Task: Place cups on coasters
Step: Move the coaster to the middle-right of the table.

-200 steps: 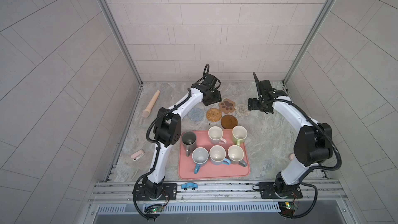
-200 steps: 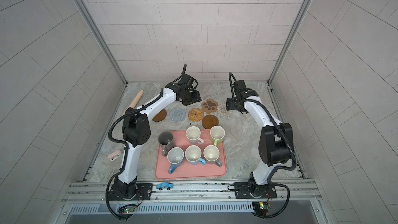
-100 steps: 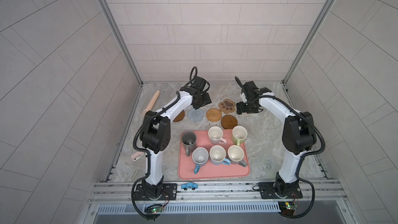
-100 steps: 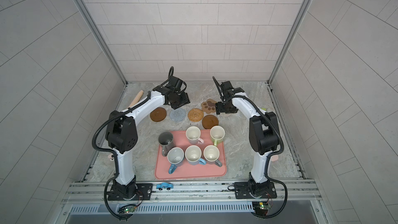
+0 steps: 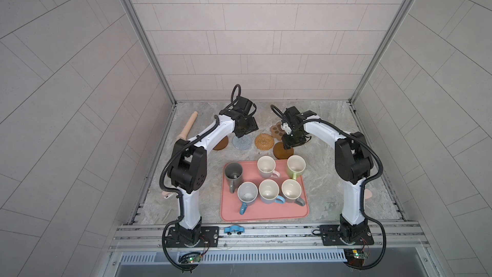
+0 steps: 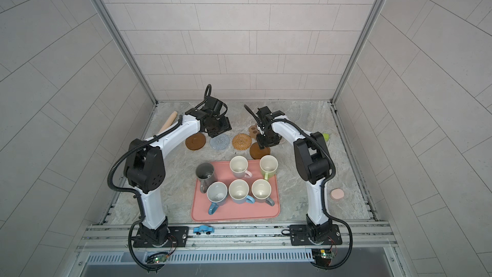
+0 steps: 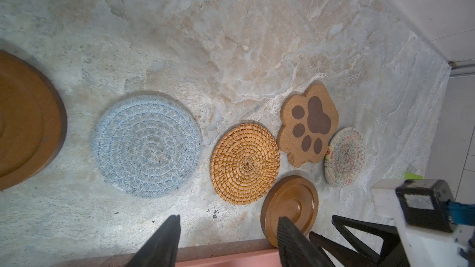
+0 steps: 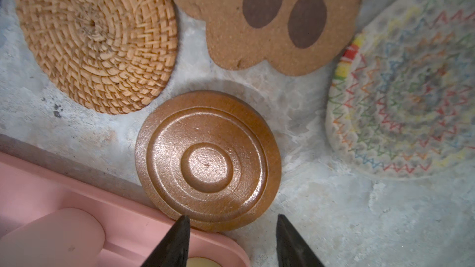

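Black at the tips and bare between them, the right gripper (image 8: 232, 217) stands spread, pinching nothing, right at the rim of a brown wooden disc (image 8: 207, 160) that lies just off the far edge of the pink tray (image 5: 266, 213). A second ago this gripper hung over the cream woven round (image 7: 344, 156), nearer the right edge of the desk (image 5: 323, 190); it has since swung in toward the middle and the tray. The left gripper (image 7: 228, 218) is spread as well and holds nothing. It has drawn away from the paw-shaped coaster (image 7: 308, 124) and now hovers by the grey-blue crochet round (image 7: 147, 145), with the second wooden disc (image 6: 195, 142) beyond it toward the left edge. The rattan round (image 7: 245, 163) lies between the crochet round and the paw, and no coaster has shifted. All six cups stand unmoved on the tray, none on a coaster: dark grey mug (image 5: 233, 173), pink mug (image 5: 266, 166) and green mug (image 5: 295, 166) along its far edge, blue-handled mug (image 5: 247, 195), light blue mug (image 5: 269, 191) and grey mug (image 5: 291, 190) in the nearer row.
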Robot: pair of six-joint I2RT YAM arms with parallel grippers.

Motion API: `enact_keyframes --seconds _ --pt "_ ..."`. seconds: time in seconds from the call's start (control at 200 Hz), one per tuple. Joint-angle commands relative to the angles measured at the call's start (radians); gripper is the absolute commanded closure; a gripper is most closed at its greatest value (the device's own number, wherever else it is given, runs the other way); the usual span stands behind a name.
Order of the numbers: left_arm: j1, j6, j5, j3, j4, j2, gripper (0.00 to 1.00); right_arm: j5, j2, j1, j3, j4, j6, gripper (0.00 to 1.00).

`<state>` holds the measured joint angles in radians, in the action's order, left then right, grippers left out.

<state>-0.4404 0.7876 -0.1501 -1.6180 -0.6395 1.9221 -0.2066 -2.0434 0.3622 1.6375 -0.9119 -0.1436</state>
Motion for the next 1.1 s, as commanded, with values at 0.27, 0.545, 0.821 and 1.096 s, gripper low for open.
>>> enact_keyframes --seconds 0.27,0.545,0.821,1.096 --pt "0.008 0.018 0.038 0.046 0.011 -0.074 0.33 -0.02 -0.091 0.024 0.065 -0.038 0.026 0.53" --pt "0.009 0.022 0.047 0.058 0.009 -0.089 0.33 0.113 -0.117 0.017 0.055 -0.049 -0.03 0.58" --pt "0.009 0.019 0.043 0.054 0.011 -0.087 0.32 0.204 -0.13 -0.012 0.035 -0.062 -0.076 0.62" --pt "0.009 0.018 0.045 0.043 0.008 -0.081 0.32 0.339 -0.129 -0.064 0.02 -0.096 -0.102 0.64"
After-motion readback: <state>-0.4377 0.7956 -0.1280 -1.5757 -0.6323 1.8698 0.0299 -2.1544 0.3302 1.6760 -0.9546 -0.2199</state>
